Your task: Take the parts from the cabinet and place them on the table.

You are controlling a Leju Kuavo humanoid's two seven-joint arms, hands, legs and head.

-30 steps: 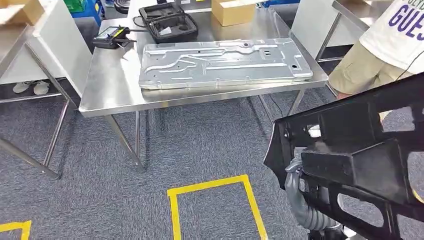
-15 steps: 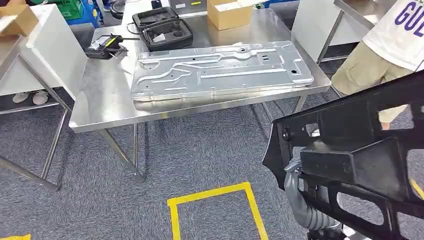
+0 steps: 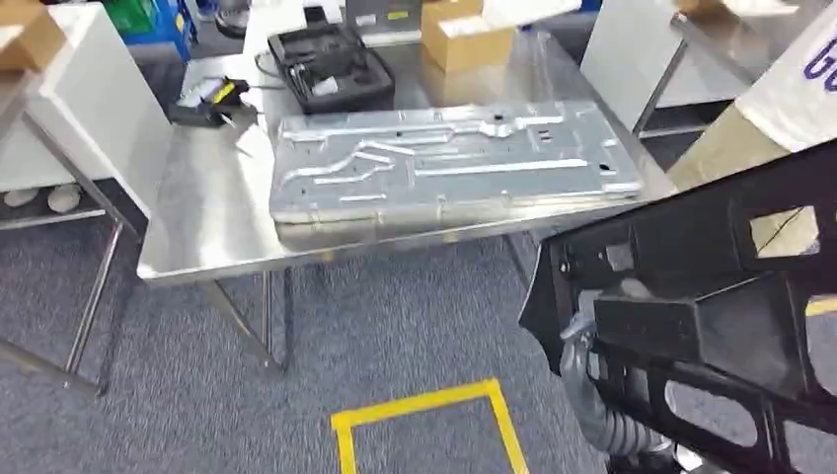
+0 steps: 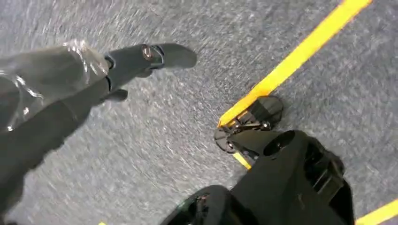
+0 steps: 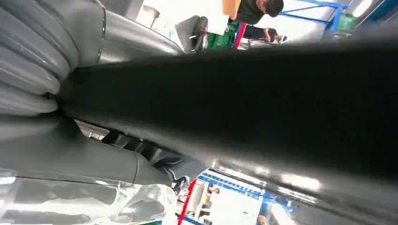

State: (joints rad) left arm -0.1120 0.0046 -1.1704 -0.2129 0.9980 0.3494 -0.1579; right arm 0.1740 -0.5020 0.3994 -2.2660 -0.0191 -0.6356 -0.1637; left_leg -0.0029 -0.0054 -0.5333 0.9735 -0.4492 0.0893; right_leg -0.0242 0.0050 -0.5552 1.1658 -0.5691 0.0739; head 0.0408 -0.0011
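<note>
A large black plastic frame part (image 3: 711,316) with cut-out windows hangs at the lower right of the head view, off the table. My right hand (image 3: 584,363) grips it from below at its near left edge. In the right wrist view the same hand (image 5: 56,93) presses against the part's dark bar (image 5: 263,103). The steel table (image 3: 207,232) stands ahead and to the left, with a long silver sheet-metal panel (image 3: 444,163) lying flat on it. My left hand (image 4: 70,89) hangs over the carpet, its dark fingers (image 4: 155,54) stretched out and holding nothing.
On the table's far side lie a black open case (image 3: 331,64), a cardboard box (image 3: 464,39) and a yellow-black tool (image 3: 212,99). A person (image 3: 780,109) stands at the table's right end. A yellow tape square (image 3: 424,405) marks the grey carpet. Another table stands at far left.
The whole view has shifted: the table now looks closer and lower in the picture, so the camera moved. The black part stays held at the same spot in my right hand.
</note>
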